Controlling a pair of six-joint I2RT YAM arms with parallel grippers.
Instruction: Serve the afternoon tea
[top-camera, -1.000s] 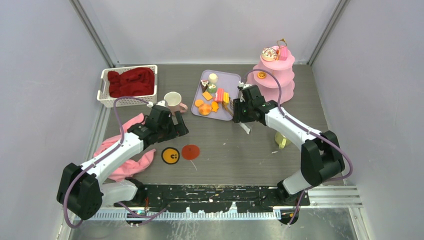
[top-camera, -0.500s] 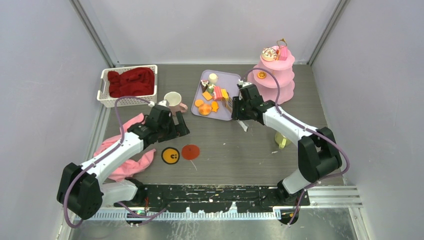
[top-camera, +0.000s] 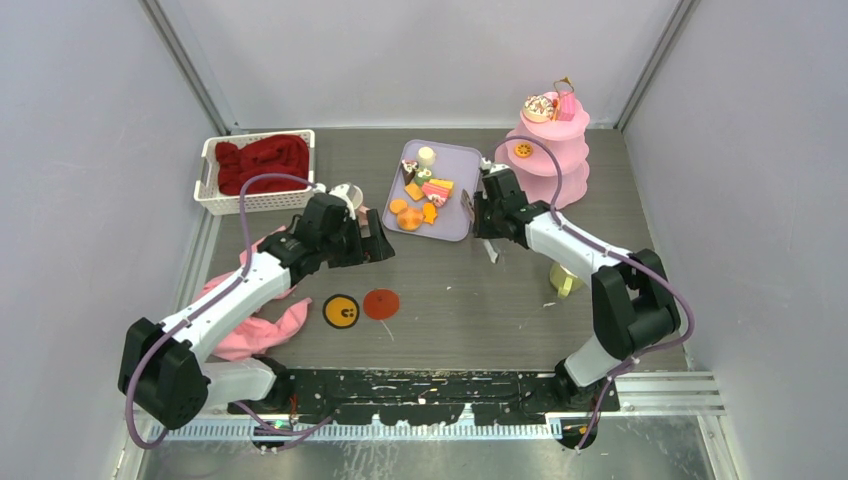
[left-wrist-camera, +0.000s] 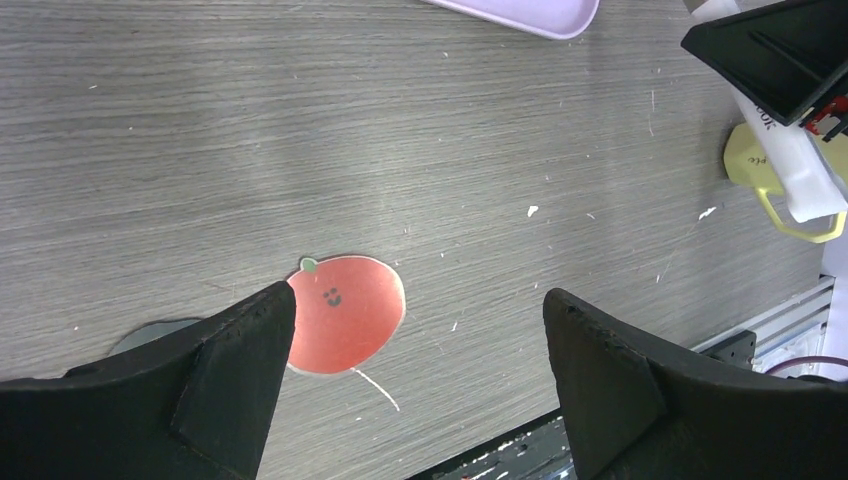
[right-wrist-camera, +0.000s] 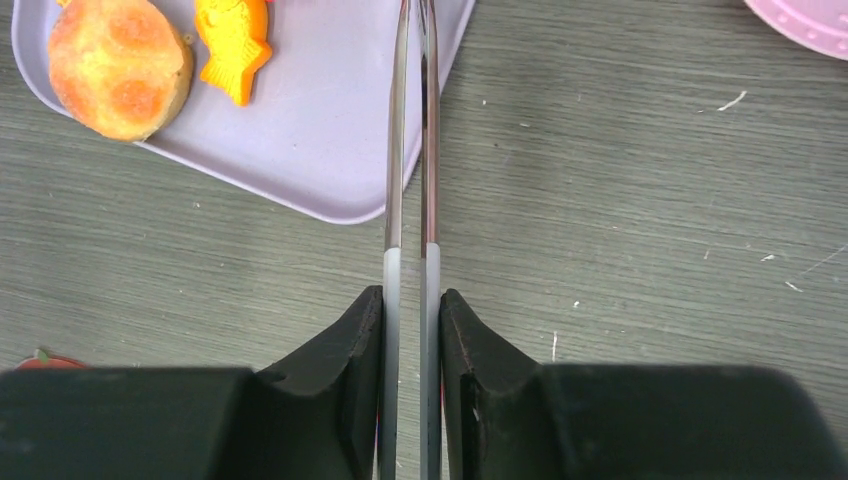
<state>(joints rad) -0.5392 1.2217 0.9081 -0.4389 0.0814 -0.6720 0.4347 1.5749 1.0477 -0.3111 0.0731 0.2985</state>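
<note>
Lilac tray (top-camera: 460, 160), pink stand (top-camera: 556, 165), red cloth (top-camera: 262, 162), white basket (top-camera: 207, 186), red smiley coaster (left-wrist-camera: 345, 312), grey wood-grain table (top-camera: 450, 290), silver tweezers (right-wrist-camera: 397, 150), orange fish (right-wrist-camera: 236, 40), golden-brown bun (right-wrist-camera: 118, 65).

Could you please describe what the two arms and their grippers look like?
The left arm and right arm have white link shells with black joints and bases. A purple cable loops loosely outside each arm. The left gripper and right gripper have matte black, wedge-shaped fingers.
</note>
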